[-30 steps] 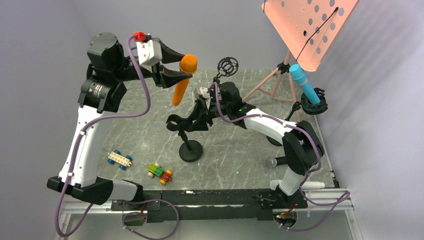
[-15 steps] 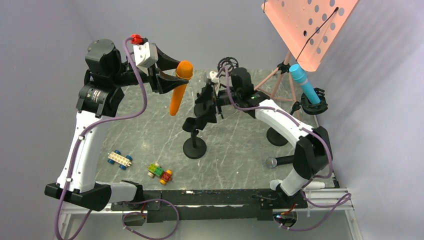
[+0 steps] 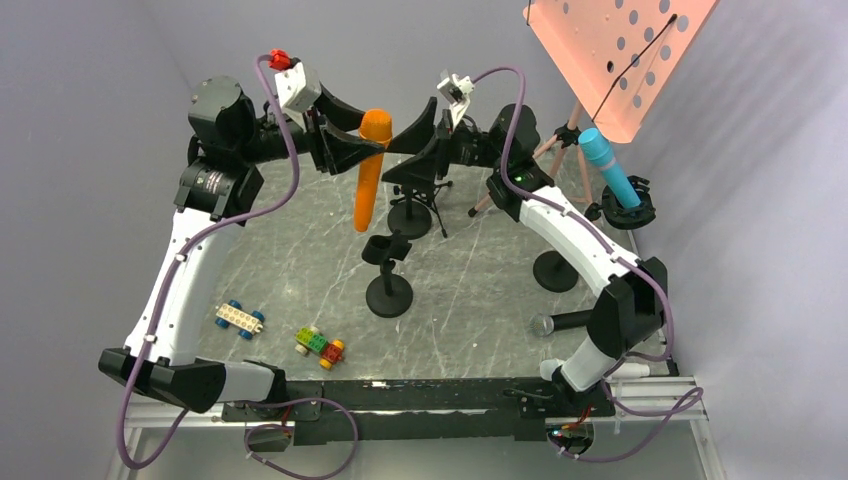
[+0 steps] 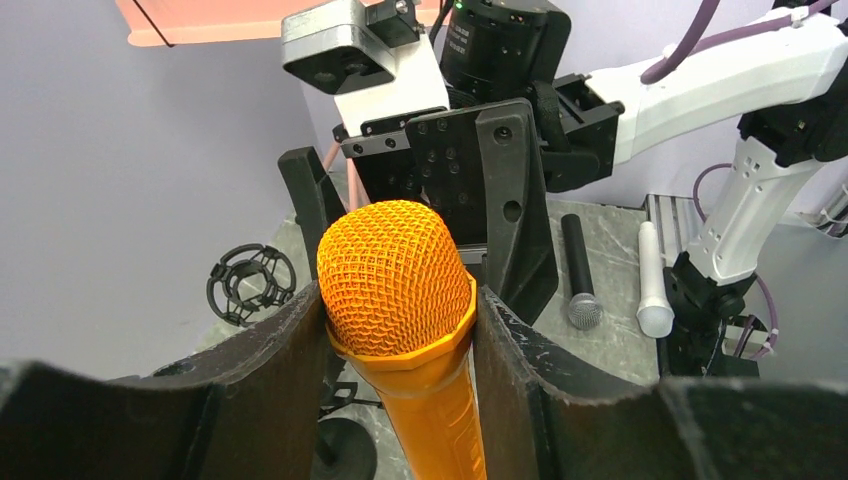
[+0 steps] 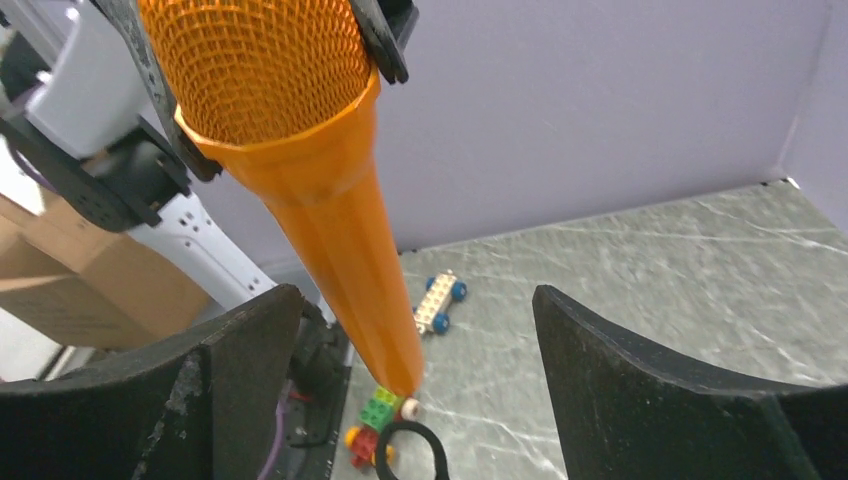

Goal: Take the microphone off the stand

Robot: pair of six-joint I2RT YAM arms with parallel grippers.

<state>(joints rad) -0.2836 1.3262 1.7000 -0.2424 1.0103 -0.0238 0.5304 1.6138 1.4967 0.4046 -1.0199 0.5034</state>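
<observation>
The counter (image 3: 300, 270) is a grey stone-look slab with pale veins, and a black stand (image 3: 388, 290) rises from a round flat base near its middle. Far behind and to the right of the stand, a salmon sheet-metal panel (image 3: 620, 60) with rows of round holes tilts on thin tripod legs.

Up and behind the stand, the left gripper (image 3: 368, 135) has its matte black jaws clamped on the orange microphone (image 3: 368, 180), pressing on both sides just below the woven mesh head. The smooth tapered plastic handle hangs downward. The microphone is in the air, well clear of the stand's black clip (image 3: 385, 248).

The right gripper (image 5: 415, 300) faces it from the other side, above and just behind the stand. Its jaws are spread wide and touch nothing, and the handle's narrow end shows between them in the right wrist view.

To the right of the stand, a teal microphone (image 3: 608, 165) leans in a black ring holder (image 3: 628, 212). Nearer the arms' bases on that side, a black microphone with a silver mesh head (image 4: 578, 270) and a white one (image 4: 652, 280) lie flat, side by side.

In front of the stand and to its left sit two small brick-built cars, one white with blue wheels (image 3: 240, 319), one green, yellow and red (image 3: 320, 346).
</observation>
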